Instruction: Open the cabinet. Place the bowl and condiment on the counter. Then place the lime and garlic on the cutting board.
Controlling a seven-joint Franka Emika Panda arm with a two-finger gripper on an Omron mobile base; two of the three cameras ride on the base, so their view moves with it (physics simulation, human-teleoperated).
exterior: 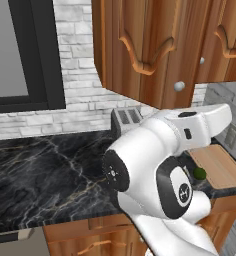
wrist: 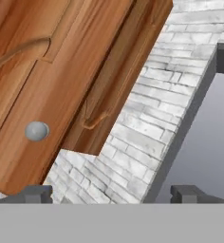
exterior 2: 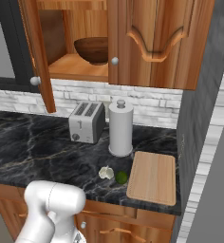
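**One door open, four things yet to move**

One leaf of the cabinet (exterior 2: 133, 42) stands swung out on the left, its round knob (exterior 2: 35, 81) at the lower corner, and the shelf behind it is bare to view. That first step looks done. The bowl (exterior 2: 93, 50) sits on that shelf, partly behind the closed right door. I cannot pick out the condiment bottle; it may be hidden behind that door or deeper in.

Down on the table (exterior 2: 33, 142), the garlic (exterior 2: 106, 172) and the lime (exterior 2: 121, 177) lie just beside each other near the front edge, a little left of the cutting board (exterior 2: 152, 177), which is bare. So I would judge the bowl, the condiment and both small items as left to do.

In the hand view the end effector (wrist: 112, 193) has its two dark fingertips (wrist: 35, 193) spread wide with nothing between them, facing the open door's panel and knob with white brick and a dark window frame beyond.

For room: the open door juts out over the table, above and left of the toaster (exterior 2: 87, 122), an edge the arm must skirt when reaching in. The paper-towel roll (exterior 2: 120, 128) stands tall behind the board, and a grey wall closes in on the board's right. Left of the toaster the table lies open.
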